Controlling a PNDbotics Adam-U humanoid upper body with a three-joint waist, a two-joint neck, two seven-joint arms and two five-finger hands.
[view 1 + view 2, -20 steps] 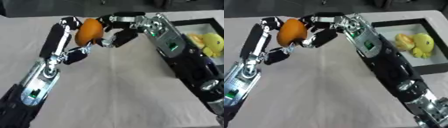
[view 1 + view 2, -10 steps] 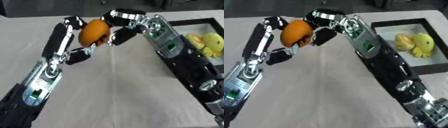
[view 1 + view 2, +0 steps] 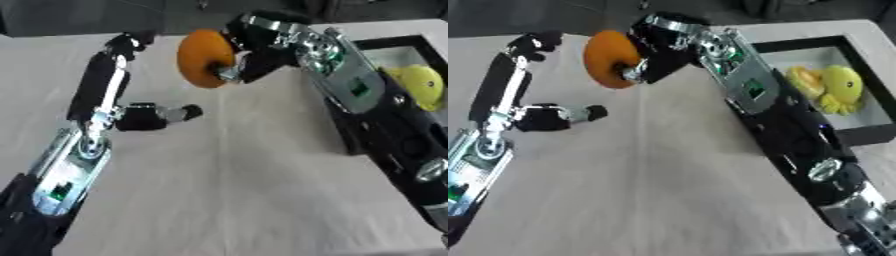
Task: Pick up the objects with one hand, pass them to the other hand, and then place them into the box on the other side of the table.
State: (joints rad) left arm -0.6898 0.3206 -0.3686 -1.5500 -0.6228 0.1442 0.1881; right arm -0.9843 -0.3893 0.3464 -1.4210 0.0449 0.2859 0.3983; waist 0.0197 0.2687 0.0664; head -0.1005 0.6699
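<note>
My right hand [image 3: 654,50] curls its fingers around the orange [image 3: 610,60], above the far counter [image 3: 649,190]. My left hand [image 3: 531,75] is open, beside it. The box [image 3: 868,132] at right holds yellow toys [image 3: 833,87].

The box [image 3: 853,131] sat at the right side of the table [image 3: 649,190], toward its far edge. Inside the box lay a duck-shaped toy [image 3: 843,88], with a second rounded piece [image 3: 804,81] touching it on its left. Well left of the box, above the table's far middle, the ball [image 3: 608,60] hung in the right hand [image 3: 658,47], whose arm ran along the box's left wall. Farther left of the box, the left hand [image 3: 549,118] stood apart from the ball, nearer than it.
</note>
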